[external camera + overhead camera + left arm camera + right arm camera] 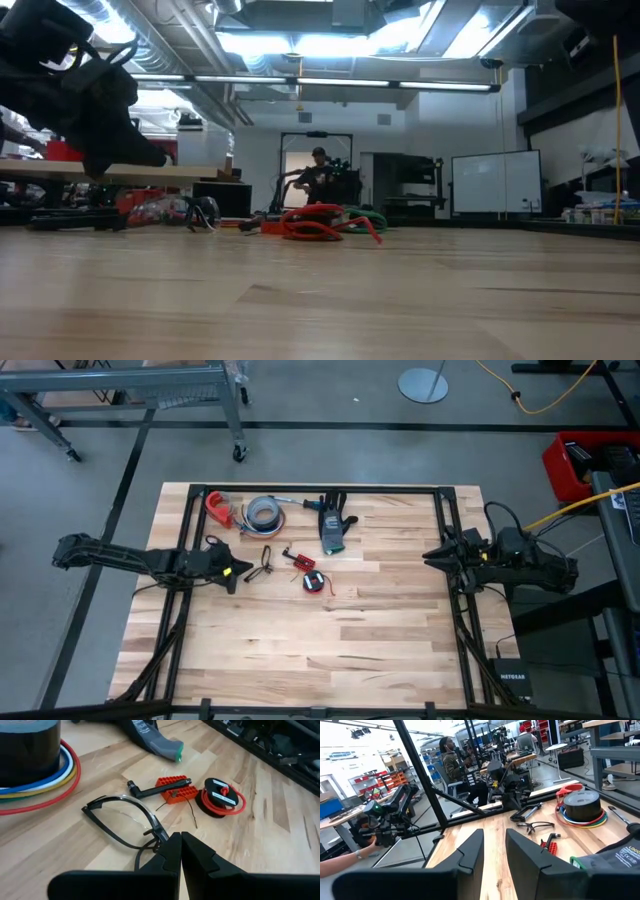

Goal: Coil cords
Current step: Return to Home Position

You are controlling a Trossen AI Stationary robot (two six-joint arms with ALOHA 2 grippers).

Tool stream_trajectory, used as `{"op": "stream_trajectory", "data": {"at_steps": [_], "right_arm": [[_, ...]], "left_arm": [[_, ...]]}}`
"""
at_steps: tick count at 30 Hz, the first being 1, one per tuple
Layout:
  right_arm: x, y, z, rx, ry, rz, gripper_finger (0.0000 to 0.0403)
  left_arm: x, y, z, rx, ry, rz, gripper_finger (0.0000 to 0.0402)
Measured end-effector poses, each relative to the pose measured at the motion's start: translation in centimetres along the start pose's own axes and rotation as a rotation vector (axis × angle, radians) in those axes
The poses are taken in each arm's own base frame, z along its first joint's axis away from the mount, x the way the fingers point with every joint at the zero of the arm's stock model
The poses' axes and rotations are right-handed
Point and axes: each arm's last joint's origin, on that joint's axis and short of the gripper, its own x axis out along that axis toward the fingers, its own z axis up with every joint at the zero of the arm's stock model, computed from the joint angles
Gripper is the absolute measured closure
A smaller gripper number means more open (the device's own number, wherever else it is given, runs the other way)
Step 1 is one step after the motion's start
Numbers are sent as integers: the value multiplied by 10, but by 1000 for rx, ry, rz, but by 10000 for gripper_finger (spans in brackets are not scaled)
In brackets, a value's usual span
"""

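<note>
The left gripper (238, 572) is extended inward from the worktop's (330, 650) left edge, fingers closed on nothing. The right gripper (432, 554) is held at the right edge, fingers narrowly parted.

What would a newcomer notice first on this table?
The red cord coiled on a black spool stands out near the middle of the table, beside a red-and-black connector piece and safety glasses. Farther back sit a grey tape roll ringed by coloured cables and a dark glove. The left gripper is shut by the glasses; the right gripper is open at the table's right side.
</note>
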Motion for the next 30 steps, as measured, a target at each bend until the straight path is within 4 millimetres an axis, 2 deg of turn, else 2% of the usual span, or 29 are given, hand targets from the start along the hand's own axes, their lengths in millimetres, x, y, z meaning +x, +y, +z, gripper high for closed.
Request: {"op": "stream_trajectory", "data": {"at_steps": [8,11,16,30], "right_arm": [[0,0,0,0,3,-1,320],[0,0,0,8,3,-1,320],[0,0,0,10,0,0,320],[0,0,1,10,-5,2,320]], "left_arm": [[0,-2,0,55,12,-52,398],[-2,-10,7,91,-13,-206,398],[-12,-21,21,222,-152,-449,398],[-42,-16,32,231,-374,-559,398]]}}
